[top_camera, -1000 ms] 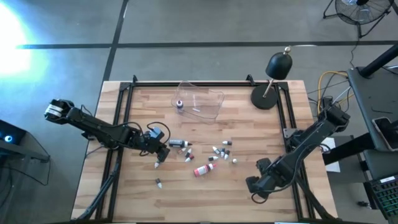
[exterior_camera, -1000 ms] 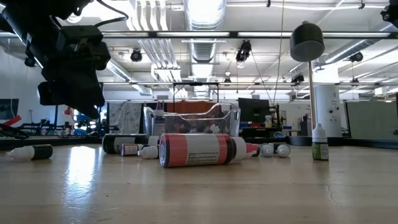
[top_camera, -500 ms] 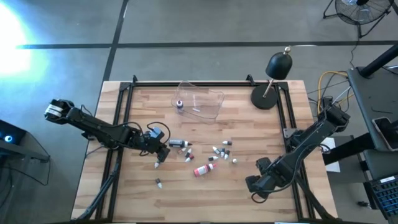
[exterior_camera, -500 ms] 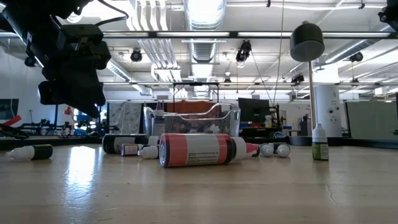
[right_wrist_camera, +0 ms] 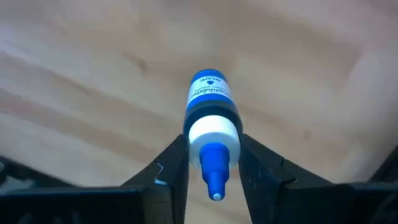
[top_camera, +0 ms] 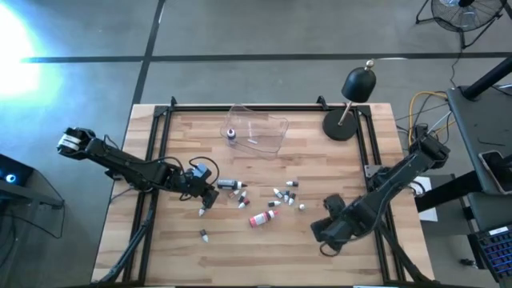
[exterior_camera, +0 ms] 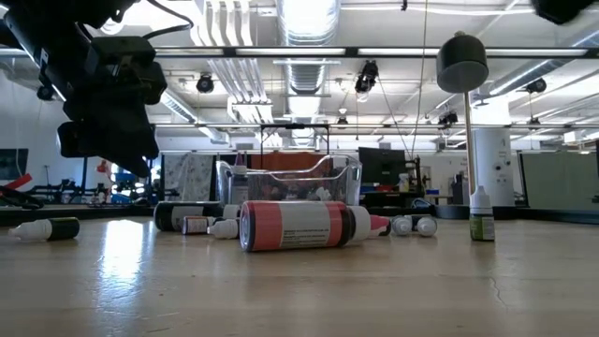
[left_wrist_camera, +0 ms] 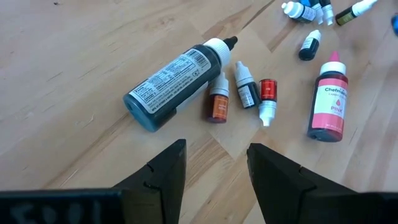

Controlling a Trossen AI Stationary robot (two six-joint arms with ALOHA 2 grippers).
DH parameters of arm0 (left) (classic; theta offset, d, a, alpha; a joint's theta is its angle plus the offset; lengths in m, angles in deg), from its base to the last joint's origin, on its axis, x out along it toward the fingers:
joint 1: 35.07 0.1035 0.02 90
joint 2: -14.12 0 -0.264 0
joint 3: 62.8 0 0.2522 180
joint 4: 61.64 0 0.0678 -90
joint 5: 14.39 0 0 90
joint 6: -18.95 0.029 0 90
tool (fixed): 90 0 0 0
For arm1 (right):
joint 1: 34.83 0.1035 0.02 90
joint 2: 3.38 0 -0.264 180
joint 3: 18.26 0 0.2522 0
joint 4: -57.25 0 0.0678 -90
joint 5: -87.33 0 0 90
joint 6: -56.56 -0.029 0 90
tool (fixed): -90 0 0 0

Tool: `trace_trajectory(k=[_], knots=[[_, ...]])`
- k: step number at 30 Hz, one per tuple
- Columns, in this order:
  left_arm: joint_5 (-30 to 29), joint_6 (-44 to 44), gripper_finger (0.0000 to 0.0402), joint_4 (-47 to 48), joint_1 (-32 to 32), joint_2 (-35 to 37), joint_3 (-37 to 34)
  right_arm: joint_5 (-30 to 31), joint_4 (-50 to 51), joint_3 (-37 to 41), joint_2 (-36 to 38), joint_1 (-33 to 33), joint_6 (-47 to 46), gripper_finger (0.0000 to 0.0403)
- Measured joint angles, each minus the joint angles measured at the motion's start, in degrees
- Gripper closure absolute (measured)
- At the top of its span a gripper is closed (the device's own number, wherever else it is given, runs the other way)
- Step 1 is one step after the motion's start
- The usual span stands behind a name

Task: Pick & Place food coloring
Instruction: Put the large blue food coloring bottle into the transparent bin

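Food coloring bottles lie scattered mid-table: a large dark one (top_camera: 226,185) on its side, a pink one (top_camera: 262,218), and several small ones (top_camera: 284,194). My left gripper (top_camera: 210,196) hovers open just left of the dark bottle (left_wrist_camera: 171,81), with nothing between its fingers (left_wrist_camera: 214,162). My right gripper (top_camera: 326,234) is near the table's front right, shut on a blue bottle (right_wrist_camera: 211,99) with a white collar and blue tip. A clear tub (top_camera: 260,132) at the back holds one purple bottle (top_camera: 231,134). My right gripper pinches the blue bottle's white collar (right_wrist_camera: 214,134), just below the blue tip, between its two fingers. The fingers come along the bottle from its cap end, and its base points away from them. The base hangs clear of the table.
A black desk lamp (top_camera: 352,104) stands at the back right corner. One small bottle (top_camera: 204,235) lies alone near the front left. In the low view the pink bottle (exterior_camera: 299,225) lies in front, and a small bottle (exterior_camera: 481,215) stands upright to the right.
My right gripper has shifted a little toward the table's left edge and away from the near edge. The bottles on the table have stayed in place.
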Motion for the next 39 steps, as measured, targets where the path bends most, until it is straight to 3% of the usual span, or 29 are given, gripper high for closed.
trace_trajectory(k=[9, 16, 20, 25, 28, 39], knots=[[4.71, -1.98, 0.0255, 0.00, -0.29, 0.00, -0.02, 15.02, 15.02, -16.81, -0.79, -13.70, 25.88, 0.0298], [5.35, -6.08, 0.0255, 0.02, -3.41, 0.01, -0.16, 18.49, 13.69, -25.02, -0.88, -28.35, 47.14, 0.0298], [1.76, -9.42, 0.0255, 0.01, -5.71, 0.02, -0.20, 19.68, 10.46, -28.16, -0.88, -34.89, 56.23, 0.0297], [-6.71, -13.43, 0.0255, -0.04, -8.66, 0.48, -0.09, 18.84, 3.73, -31.07, -1.53, -40.98, 63.37, 0.0297], [-11.14, -15.26, 0.0255, -0.20, -9.51, 1.96, -0.27, 14.61, 3.04, -32.70, -3.71, -44.85, 66.17, 0.0297], [-17.83, -14.23, 0.0255, 1.14, -9.57, 11.05, -0.55, 2.88, 7.44, -44.68, -20.68, -53.46, 77.93, 0.0297]])
